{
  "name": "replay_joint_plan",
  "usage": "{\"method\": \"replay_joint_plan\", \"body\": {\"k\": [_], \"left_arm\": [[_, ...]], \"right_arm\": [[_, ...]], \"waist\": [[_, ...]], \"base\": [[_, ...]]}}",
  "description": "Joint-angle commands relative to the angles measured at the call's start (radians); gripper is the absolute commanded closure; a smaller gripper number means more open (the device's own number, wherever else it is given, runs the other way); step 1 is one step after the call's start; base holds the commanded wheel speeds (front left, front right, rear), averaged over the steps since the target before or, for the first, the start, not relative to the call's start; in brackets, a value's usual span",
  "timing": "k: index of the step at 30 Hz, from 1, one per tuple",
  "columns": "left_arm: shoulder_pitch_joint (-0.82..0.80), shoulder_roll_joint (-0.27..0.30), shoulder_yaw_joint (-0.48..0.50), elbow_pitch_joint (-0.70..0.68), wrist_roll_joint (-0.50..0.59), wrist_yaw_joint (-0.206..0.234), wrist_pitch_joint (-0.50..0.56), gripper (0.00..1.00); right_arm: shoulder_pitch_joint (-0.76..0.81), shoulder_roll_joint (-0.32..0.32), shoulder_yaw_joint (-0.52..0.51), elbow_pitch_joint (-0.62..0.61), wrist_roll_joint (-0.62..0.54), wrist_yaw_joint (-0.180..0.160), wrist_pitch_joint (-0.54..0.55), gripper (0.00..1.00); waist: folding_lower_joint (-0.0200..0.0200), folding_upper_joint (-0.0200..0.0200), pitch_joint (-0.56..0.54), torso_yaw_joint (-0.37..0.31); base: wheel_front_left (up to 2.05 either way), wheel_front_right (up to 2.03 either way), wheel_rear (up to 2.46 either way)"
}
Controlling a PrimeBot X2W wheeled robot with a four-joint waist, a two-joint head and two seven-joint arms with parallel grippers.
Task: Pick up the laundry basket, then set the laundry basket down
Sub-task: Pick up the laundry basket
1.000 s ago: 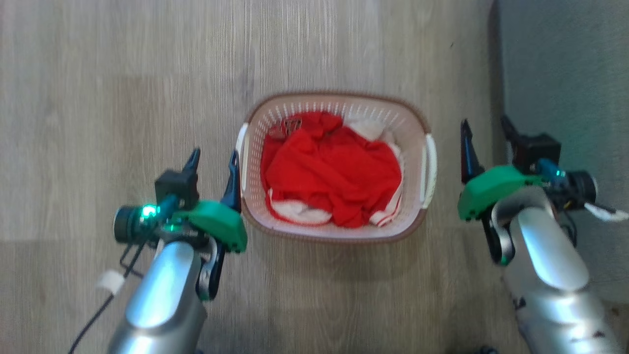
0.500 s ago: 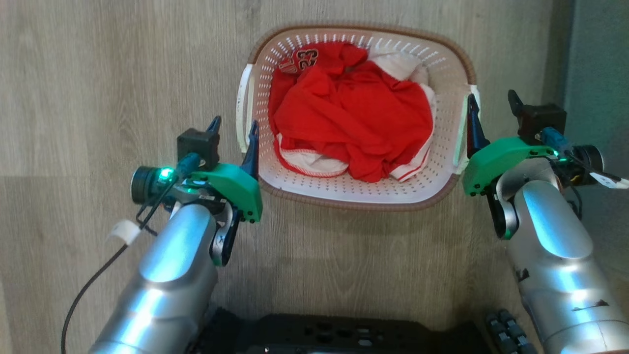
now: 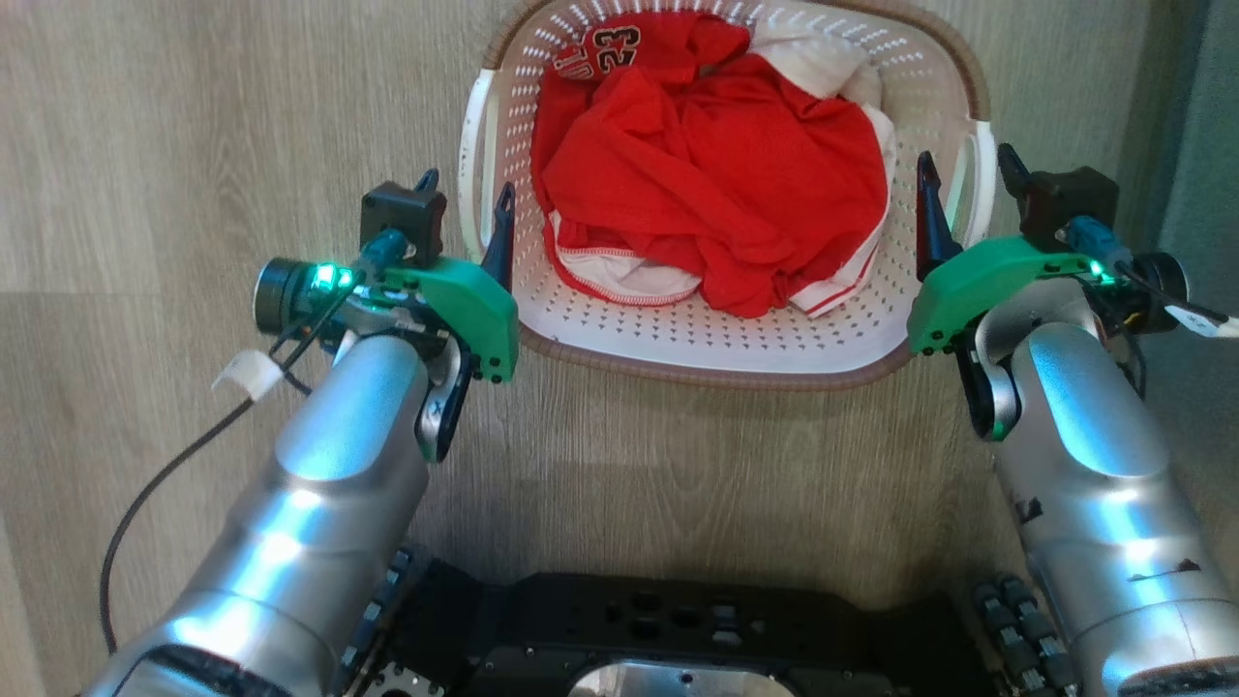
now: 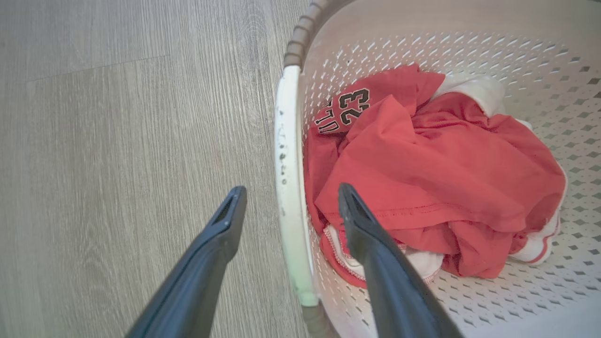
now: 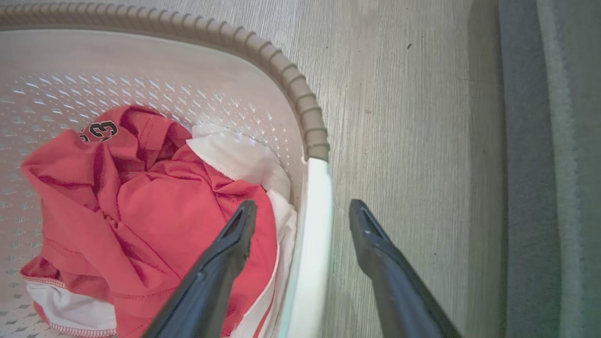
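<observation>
Wood floor (image 3: pixel 194 145), grey sofa (image 5: pixel 540 141) beside. Laundry basket (image 3: pixel 716 339) holds red jersey (image 3: pixel 716 174). Left tool (image 3: pixel 465 189), right tool (image 3: pixel 965 160) spread astride handles (image 4: pixel 286 141).

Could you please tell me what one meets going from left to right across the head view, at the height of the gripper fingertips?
Wooden floor → left gripper → red jersey → right gripper → grey sofa. The laundry basket spans both grippers, so it has no single place.

Home: plank floor (image 3: pixel 194 145), clothes-filled laundry basket (image 3: pixel 726 334).
</observation>
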Motion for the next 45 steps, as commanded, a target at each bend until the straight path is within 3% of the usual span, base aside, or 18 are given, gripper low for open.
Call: {"method": "replay_joint_plan", "body": {"k": [1, 19, 23, 25, 26, 27, 28, 29, 31, 45], "left_arm": [[-0.007, 0.02, 0.005, 0.014, -0.003, 0.0, -0.006, 0.0], [-0.119, 0.02, -0.065, 0.087, -0.027, 0.001, -0.006, 0.0], [-0.13, 0.02, -0.073, 0.096, -0.031, 0.003, -0.006, 0.0], [-0.134, 0.02, -0.078, 0.102, -0.034, 0.002, -0.006, 0.0], [-0.135, 0.02, -0.081, 0.105, -0.037, 0.002, -0.006, 0.04], [-0.136, 0.02, -0.085, 0.11, -0.04, 0.0, -0.006, 0.37], [-0.136, 0.02, -0.09, 0.116, -0.043, -0.001, -0.006, 0.61], [-0.136, 0.02, -0.096, 0.12, -0.047, -0.002, -0.006, 1.0], [-0.135, 0.02, -0.107, 0.123, -0.054, -0.001, -0.006, 1.0], [-0.107, 0.02, -0.152, 0.143, -0.106, 0.008, -0.006, 1.0]], "right_arm": [[0.026, 0.013, 0.025, -0.005, 0.007, -0.002, -0.012, 0.0], [-0.005, 0.013, 0.039, 0.015, 0.022, -0.002, -0.012, 0.0], [-0.009, 0.013, 0.044, 0.017, 0.028, -0.002, -0.012, 0.22], [-0.011, 0.013, 0.047, 0.018, 0.032, -0.002, -0.012, 0.53], [-0.012, 0.013, 0.049, 0.019, 0.033, -0.002, -0.012, 0.58], [-0.013, 0.013, 0.051, 0.022, 0.036, -0.002, -0.012, 0.64], [-0.015, 0.013, 0.054, 0.025, 0.038, -0.002, -0.012, 0.7], [-0.017, 0.013, 0.056, 0.028, 0.04, -0.002, -0.012, 0.76], [-0.022, 0.013, 0.06, 0.034, 0.045, -0.002, -0.012, 1.0], [-0.034, 0.013, 0.097, 0.106, 0.09, -0.002, -0.012, 1.0]], "waist": [[-0.0001, 0.0, 0.023, 0.001], [-0.0001, 0.0, 0.101, -0.006], [-0.0001, 0.0, 0.109, -0.009], [-0.0001, 0.0, 0.112, -0.01], [-0.0001, 0.0, 0.112, -0.011], [-0.0001, 0.0, 0.112, -0.011], [-0.0001, 0.0, 0.112, -0.011], [-0.0001, 0.0, 0.112, -0.011], [-0.0001, 0.0, 0.111, -0.01], [-0.0001, 0.0, 0.051, -0.011]], "base": [[0.0, 0.0, 0.0], [0.0, 0.0, 0.0], [0.0, 0.0, 0.0], [0.0, 0.0, 0.0], [0.0, 0.0, 0.0], [0.0, 0.0, 0.0], [0.0, 0.0, 0.0], [0.0, 0.0, 0.0], [0.0, 0.0, 0.0], [0.0, 0.0, 0.0]]}}
